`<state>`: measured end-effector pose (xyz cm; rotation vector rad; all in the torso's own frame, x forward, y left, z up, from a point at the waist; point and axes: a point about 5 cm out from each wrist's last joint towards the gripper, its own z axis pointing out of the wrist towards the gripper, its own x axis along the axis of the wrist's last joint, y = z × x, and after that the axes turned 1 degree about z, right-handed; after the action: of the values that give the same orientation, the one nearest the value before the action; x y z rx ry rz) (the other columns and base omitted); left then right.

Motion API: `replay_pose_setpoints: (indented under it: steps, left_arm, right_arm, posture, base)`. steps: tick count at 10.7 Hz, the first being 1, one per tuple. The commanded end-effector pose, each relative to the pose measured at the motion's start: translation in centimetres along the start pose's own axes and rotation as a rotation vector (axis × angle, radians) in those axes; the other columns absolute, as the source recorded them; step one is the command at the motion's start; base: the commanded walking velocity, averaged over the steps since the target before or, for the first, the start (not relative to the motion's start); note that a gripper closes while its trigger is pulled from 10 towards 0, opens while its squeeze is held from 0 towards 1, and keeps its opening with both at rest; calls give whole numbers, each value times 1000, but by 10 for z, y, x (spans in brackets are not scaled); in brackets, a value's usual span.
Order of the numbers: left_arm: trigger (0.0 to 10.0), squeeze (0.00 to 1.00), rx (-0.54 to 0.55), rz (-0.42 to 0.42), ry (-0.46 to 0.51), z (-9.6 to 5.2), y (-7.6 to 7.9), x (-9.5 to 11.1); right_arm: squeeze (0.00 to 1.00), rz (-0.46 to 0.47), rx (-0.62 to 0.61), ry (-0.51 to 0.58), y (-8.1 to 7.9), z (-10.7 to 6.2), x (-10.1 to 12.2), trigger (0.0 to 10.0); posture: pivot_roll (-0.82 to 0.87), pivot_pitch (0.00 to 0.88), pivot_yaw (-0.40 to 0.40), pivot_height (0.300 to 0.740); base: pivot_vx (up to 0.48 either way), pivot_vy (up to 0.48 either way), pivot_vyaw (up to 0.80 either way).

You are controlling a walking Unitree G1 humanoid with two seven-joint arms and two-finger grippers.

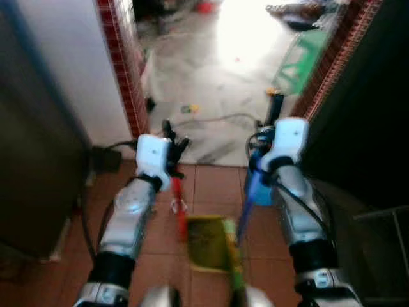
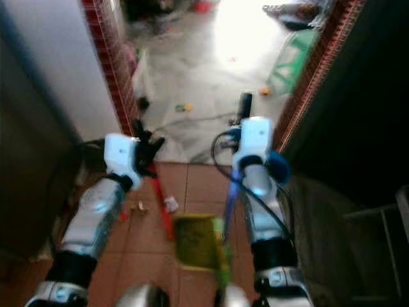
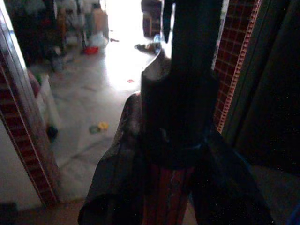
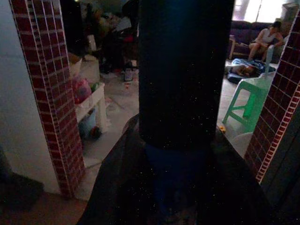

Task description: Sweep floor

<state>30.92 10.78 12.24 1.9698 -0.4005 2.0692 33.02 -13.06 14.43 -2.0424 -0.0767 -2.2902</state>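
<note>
On my far left I've got a white wall (image 1: 70, 70) edged with a red brick-tiled pillar (image 1: 121, 64), and a dark cable (image 1: 96, 157) lying at its foot. My left gripper (image 1: 171, 144) is up in front of me, jaws clamped on a red handle (image 1: 179, 208) that runs down toward the near floor; the left wrist view shows the fingers (image 3: 117, 187) wrapped round that red shaft. Between my arms a yellow-green dustpan (image 1: 211, 243) sits on the terracotta tiles (image 1: 211, 182), close to me. Small bits of litter (image 2: 171, 203) lie beside the red handle. Right gripper (image 1: 271, 121) next, jaws closed on a blue broom handle (image 1: 249, 198) slanting down to the dustpan's right edge. Beyond, the pale floor (image 1: 211, 77) has scattered scraps, and far right stands a green plastic stool (image 1: 300, 61).
</note>
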Motion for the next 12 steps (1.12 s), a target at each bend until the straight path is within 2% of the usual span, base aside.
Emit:
replay_pose_setpoints:
  steps: [1, 5, 7, 9, 10, 12]
  left_arm:
    - [10000, 0, -25, -29, 52, 4, 10, 14]
    - [10000, 0, -53, -51, 18, 2, 14, 10]
    - [10000, 0, -63, -39, 29, 3, 14, 15]
    - [10000, 0, -92, -30, 104, 10, 15, 35]
    - [10000, 0, -59, -41, 135, 8, 9, 44]
    - [10000, 0, -28, -62, 120, 5, 1, 41]
  right_arm:
    - [0, -10, -11, 34, 5, 1, 7, 10000]
    - [0, -10, -35, 37, 5, 1, 8, 10000]
    - [0, -21, -29, 46, 4, 2, 10, 10000]
    - [0, -43, -63, 59, 10, 5, 12, 10000]
    - [0, -81, -97, 58, 17, 4, 12, 10000]
    - [0, -84, -127, 51, 27, 2, 10, 10000]
  posture:
    - [-19, 0, -21, 740]
    - [-22, 0, 5, 740]
    - [-24, 0, 8, 740]
    - [-13, 0, 7, 740]
    - [-10, 0, 8, 740]
    - [-18, 0, 18, 740]
  base:
    - [0, 480, 0]
    - [0, 475, 0]
    - [0, 0, 0]
    - [0, 0, 0]
    - [0, 0, 0]
    - [0, 0, 0]
